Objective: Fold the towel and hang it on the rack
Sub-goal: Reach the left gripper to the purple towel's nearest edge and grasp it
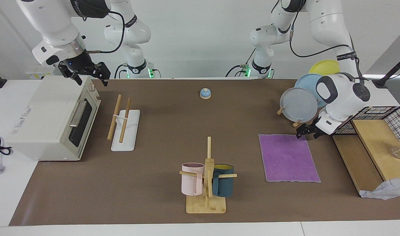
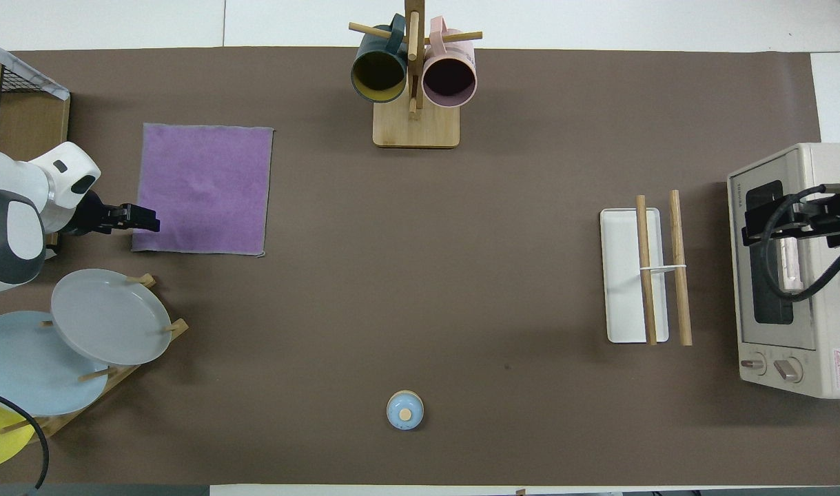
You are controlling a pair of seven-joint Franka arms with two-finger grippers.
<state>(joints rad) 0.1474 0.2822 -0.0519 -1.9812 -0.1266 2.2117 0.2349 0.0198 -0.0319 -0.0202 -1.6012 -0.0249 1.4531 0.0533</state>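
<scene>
Purple terry shows flat and unfolded in the facing view: the towel (image 1: 288, 158) lies on the brown mat toward the left arm's end of the table, its corner nearest the robots right under the left gripper (image 1: 306, 132). That gripper hangs low over the corner, fingers spread wide and holding nothing; whether a fingertip already brushes the cloth I cannot tell. Close to it on the robots' side stands the plate stand (image 1: 296, 106) with its grey plate, so there is little room to swing. The right gripper (image 1: 85, 74), also wide and empty, waits above the toaster oven (image 1: 52, 119), and the rack (image 1: 124, 123) sits on the mat just beside that oven, well apart from the towel.

From overhead, the left gripper (image 2: 131, 218) sits at the towel's (image 2: 202, 187) edge near the corner, pointing across the cloth (the grey underside does not show anywhere). The rack (image 2: 630, 275) lies bare, both dowels free, near the right gripper (image 2: 802, 224).

Judging by this, the fold has not begun; the step in hand is reaching for the first pinch. Next the fingers need to settle onto the hem, close on it alone, lift, and carry that edge over toward the edge farthest from the robots.
</scene>
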